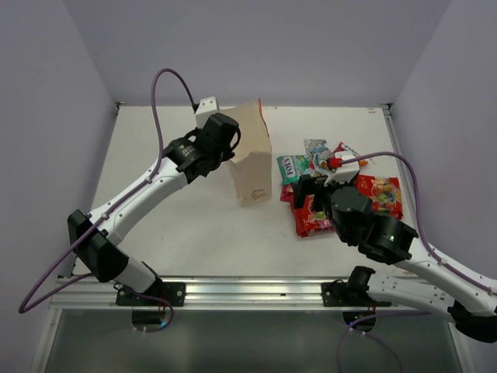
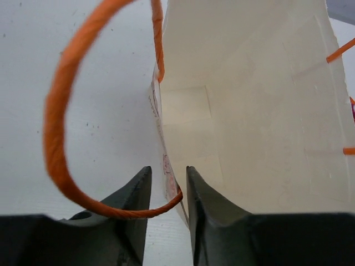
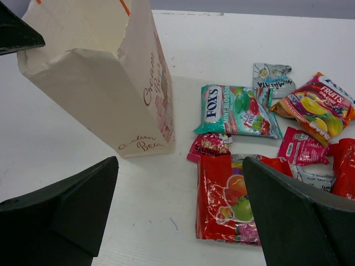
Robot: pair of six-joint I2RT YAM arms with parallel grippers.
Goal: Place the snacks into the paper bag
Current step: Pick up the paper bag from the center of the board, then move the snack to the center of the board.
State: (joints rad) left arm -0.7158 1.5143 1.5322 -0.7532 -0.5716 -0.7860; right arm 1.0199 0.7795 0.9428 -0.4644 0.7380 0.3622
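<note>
The right gripper (image 3: 180, 165) hangs with its jaws spread wide and empty over a red packet (image 3: 224, 202). The snacks (image 1: 384, 194) lie in a cluster on the desk (image 3: 233, 44), all outside the paper bag (image 3: 94, 83), which stands just to their left. At its left rim, the left gripper (image 2: 167, 178) straddles the wall and the orange cord handle (image 2: 55, 122) with narrowed jaws. I cannot tell whether it is pinching them.
</note>
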